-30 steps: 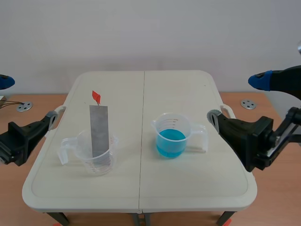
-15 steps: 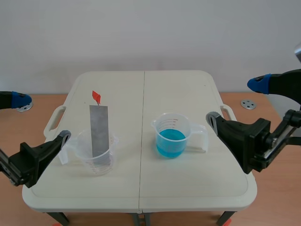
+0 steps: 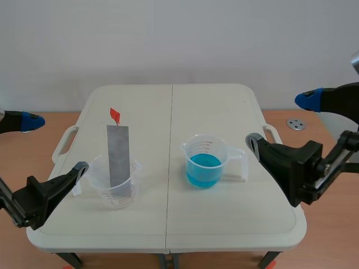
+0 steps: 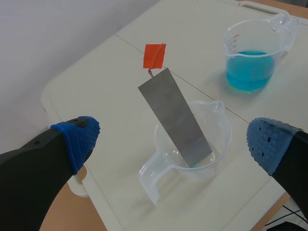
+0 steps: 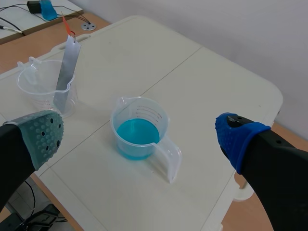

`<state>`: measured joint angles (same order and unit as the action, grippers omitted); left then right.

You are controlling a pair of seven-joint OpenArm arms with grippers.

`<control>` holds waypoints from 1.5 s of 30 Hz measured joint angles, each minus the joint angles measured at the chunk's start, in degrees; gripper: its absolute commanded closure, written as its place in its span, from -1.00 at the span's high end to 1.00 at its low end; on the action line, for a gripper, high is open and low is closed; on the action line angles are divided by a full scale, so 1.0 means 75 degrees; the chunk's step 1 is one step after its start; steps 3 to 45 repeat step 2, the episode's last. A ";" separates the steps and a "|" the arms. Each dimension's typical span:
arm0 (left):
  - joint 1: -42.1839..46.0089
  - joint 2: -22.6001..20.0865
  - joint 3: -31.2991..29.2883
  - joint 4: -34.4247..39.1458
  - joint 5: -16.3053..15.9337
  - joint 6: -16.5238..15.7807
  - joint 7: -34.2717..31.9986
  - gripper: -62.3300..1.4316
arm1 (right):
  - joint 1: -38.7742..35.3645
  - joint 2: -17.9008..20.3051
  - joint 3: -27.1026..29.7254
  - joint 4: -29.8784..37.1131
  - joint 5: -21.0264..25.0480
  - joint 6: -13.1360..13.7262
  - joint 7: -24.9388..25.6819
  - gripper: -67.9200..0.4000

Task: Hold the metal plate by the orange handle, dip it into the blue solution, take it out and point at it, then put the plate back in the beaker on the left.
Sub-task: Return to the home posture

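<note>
A grey metal plate (image 3: 118, 152) with an orange handle (image 3: 115, 116) leans upright in a clear empty beaker (image 3: 115, 188) on the table's left half. A second beaker (image 3: 205, 161) with blue solution stands right of the middle seam. My left gripper (image 3: 57, 144) hangs open at the table's left edge, apart from the plate. In the left wrist view the plate (image 4: 175, 115), its handle (image 4: 155, 55) and the beaker's rim (image 4: 223, 129) lie ahead of my open left gripper (image 4: 173, 140). My right gripper (image 3: 277, 119) is open, right of the blue beaker (image 5: 139, 126).
The white folding table (image 3: 224, 106) has a seam down its middle and carry handles at both sides. Wooden flooring surrounds it, with a round metal disc (image 3: 295, 124) at the right. Cables and a small blue object (image 5: 46, 8) lie beyond the empty beaker (image 5: 36, 86).
My left arm has swung down and forward along the table's left edge, and its lower finger now sits near the empty beaker's handle. The right arm has hardly shifted. The plate has not moved.
</note>
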<state>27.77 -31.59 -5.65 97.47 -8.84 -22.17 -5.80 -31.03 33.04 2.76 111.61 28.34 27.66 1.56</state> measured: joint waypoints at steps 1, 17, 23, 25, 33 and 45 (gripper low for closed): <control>0.0000 0.0000 0.0000 0.0000 0.0000 0.0000 0.0000 1.00 | 0.0000 0.0000 0.0000 0.0000 0.0000 0.0000 0.0000 0.95; 0.0000 0.0000 0.0000 0.0000 0.0000 0.0000 0.0000 1.00 | 0.0000 0.0000 0.0000 0.0000 0.0000 0.0000 0.0000 0.95; 0.0000 0.0000 0.0000 0.0000 0.0000 0.0000 0.0000 1.00 | 0.0000 0.0000 0.0000 0.0000 0.0000 0.0000 0.0000 0.95; 0.0000 0.0000 0.0000 0.0000 0.0000 0.0000 0.0000 1.00 | 0.0000 0.0000 0.0000 0.0000 0.0000 0.0000 0.0000 0.95; 0.0000 0.0000 0.0000 0.0000 0.0000 0.0000 0.0000 1.00 | 0.0000 0.0000 0.0000 0.0000 0.0000 0.0000 0.0000 0.95; 0.0000 0.0000 0.0000 0.0000 0.0000 0.0000 0.0000 1.00 | 0.0000 0.0000 0.0000 0.0000 0.0000 0.0000 0.0000 0.95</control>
